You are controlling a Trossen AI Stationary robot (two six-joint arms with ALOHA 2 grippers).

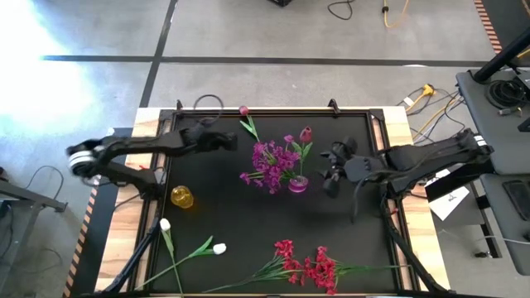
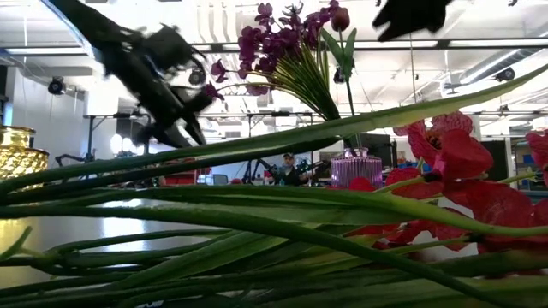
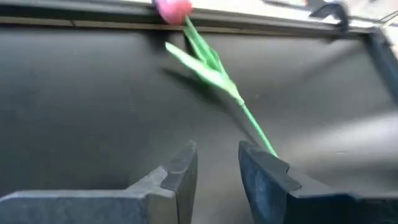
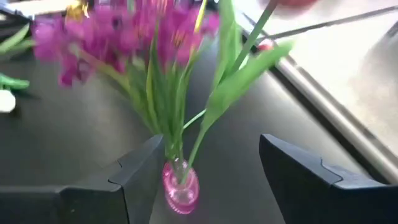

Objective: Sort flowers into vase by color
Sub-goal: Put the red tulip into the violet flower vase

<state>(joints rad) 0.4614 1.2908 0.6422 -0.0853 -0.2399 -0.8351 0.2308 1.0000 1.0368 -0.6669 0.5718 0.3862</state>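
A pink tulip (image 1: pixel 248 126) lies flat on the black mat near the far edge, bud (image 3: pixel 173 9) toward that edge. My left gripper (image 1: pixel 234 141) (image 3: pixel 217 155) is open just short of the stalk's lower end, which passes out of sight behind one fingertip. A small pink glass vase (image 1: pixel 297 184) (image 4: pixel 180 186) stands mid-table holding purple blossoms (image 1: pixel 269 164) and one pink tulip (image 1: pixel 305 133). My right gripper (image 1: pixel 328 171) (image 4: pixel 211 146) is open wide to the vase's right, apart from it. White tulips (image 1: pixel 170 236) and red blossom stems (image 1: pixel 308 266) lie near the near edge.
A gold glass vase (image 1: pixel 182 197) (image 2: pixel 17 154) stands on the mat's left side, holding nothing. Green stalks and red blossoms (image 2: pixel 462 162) fill the low view's foreground. The raised frame (image 1: pixel 273 111) runs along the far edge right behind the lying tulip. Bare mat lies between the two vases.
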